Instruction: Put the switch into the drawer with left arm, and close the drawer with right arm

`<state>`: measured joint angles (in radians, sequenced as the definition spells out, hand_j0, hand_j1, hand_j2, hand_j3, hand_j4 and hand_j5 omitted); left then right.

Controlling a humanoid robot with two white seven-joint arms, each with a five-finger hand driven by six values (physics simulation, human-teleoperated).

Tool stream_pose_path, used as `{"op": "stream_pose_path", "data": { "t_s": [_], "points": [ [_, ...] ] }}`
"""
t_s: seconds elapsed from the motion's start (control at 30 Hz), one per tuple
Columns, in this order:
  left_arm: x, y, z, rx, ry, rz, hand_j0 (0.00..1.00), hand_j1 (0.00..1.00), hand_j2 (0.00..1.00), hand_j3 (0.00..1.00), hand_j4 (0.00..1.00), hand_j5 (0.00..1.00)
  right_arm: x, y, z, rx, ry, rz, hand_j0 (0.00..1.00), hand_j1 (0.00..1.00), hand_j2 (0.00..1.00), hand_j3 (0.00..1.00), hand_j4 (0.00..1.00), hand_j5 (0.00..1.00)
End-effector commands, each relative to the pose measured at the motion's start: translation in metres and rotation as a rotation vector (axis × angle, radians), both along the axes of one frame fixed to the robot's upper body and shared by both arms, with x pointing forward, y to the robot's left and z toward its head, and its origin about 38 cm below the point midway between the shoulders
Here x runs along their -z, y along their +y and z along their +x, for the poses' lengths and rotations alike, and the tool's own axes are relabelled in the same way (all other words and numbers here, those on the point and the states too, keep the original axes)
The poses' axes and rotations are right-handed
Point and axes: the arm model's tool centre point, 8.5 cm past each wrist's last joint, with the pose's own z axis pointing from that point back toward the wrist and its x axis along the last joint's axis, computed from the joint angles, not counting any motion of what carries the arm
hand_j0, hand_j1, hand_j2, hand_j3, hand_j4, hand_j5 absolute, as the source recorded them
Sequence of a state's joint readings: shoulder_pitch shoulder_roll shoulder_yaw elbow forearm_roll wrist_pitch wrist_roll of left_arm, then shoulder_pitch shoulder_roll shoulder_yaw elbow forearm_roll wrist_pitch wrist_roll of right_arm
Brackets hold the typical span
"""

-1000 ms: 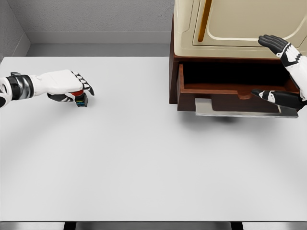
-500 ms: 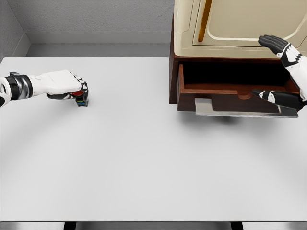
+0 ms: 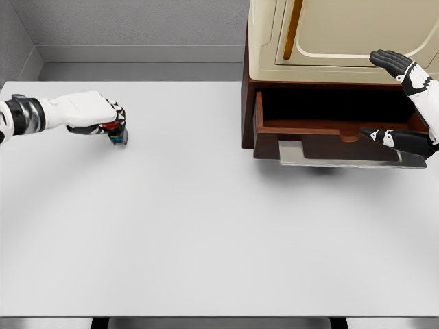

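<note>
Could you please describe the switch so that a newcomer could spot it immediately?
Look to the far left of the white table, opposite the open drawer. The left hand is curled around the switch, a small dark block with a red top, the only loose object there.

small switch [image 3: 117, 133] apparently gripped, drawer [image 3: 329, 130] open

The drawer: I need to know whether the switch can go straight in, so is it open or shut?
Open. The drawer is pulled out from the cabinet, its dark interior and front panel showing; nothing visible inside.
</note>
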<state>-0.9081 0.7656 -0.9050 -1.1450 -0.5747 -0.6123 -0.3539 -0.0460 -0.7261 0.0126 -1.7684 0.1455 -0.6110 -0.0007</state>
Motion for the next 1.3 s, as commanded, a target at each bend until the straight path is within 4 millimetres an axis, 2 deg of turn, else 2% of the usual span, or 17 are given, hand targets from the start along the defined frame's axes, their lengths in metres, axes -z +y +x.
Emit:
{"op": "stream_pose_path", "data": {
  "t_s": [0.0,0.17,0.43,0.57,0.73,0.9,1.0,1.27],
  "points": [
    [-0.002,-0.001,0.0,-0.001,-0.004,-0.01,0.41,0.41,0.41,0.41,0.41,0.41,-0.001,0.0,0.0,-0.001,0.0,0.005,1.0,1.0,1.0,1.0,1.0,1.0],
    [-0.017,-0.014,-0.001,0.042,-0.033,-0.032,0.41,0.41,0.41,0.41,0.41,0.41,-0.001,0.0,0.0,-0.001,0.0,0.005,1.0,1.0,1.0,1.0,1.0,1.0],
    [-0.044,-0.047,-0.009,0.145,-0.096,-0.058,0.41,0.41,0.41,0.41,0.41,0.41,-0.001,0.0,0.0,-0.001,0.001,0.004,1.0,1.0,1.0,1.0,1.0,1.0],
    [-0.052,-0.053,-0.01,0.164,-0.11,-0.066,0.41,0.41,0.41,0.41,0.41,0.41,-0.001,0.0,0.0,-0.001,0.0,0.005,1.0,1.0,1.0,1.0,1.0,1.0],
    [-0.065,-0.076,-0.008,0.212,-0.141,-0.094,0.41,0.41,0.41,0.41,0.41,0.41,0.0,0.0,0.0,0.0,0.002,0.005,1.0,1.0,1.0,1.0,1.0,1.0],
    [-0.08,-0.082,-0.006,0.228,-0.168,-0.098,0.41,0.41,0.41,0.41,0.41,0.41,0.0,0.0,0.0,0.0,0.002,0.005,1.0,1.0,1.0,1.0,1.0,1.0],
    [-0.095,-0.092,-0.009,0.262,-0.201,-0.099,0.41,0.41,0.41,0.41,0.41,0.41,0.0,0.0,0.0,0.0,0.002,0.005,1.0,1.0,1.0,1.0,1.0,1.0],
    [-0.105,-0.124,-0.014,0.338,-0.227,-0.124,0.41,0.41,0.41,0.41,0.41,0.41,-0.001,-0.002,0.0,0.004,-0.001,0.006,1.0,1.0,1.0,1.0,1.0,1.0]
  ]
}}
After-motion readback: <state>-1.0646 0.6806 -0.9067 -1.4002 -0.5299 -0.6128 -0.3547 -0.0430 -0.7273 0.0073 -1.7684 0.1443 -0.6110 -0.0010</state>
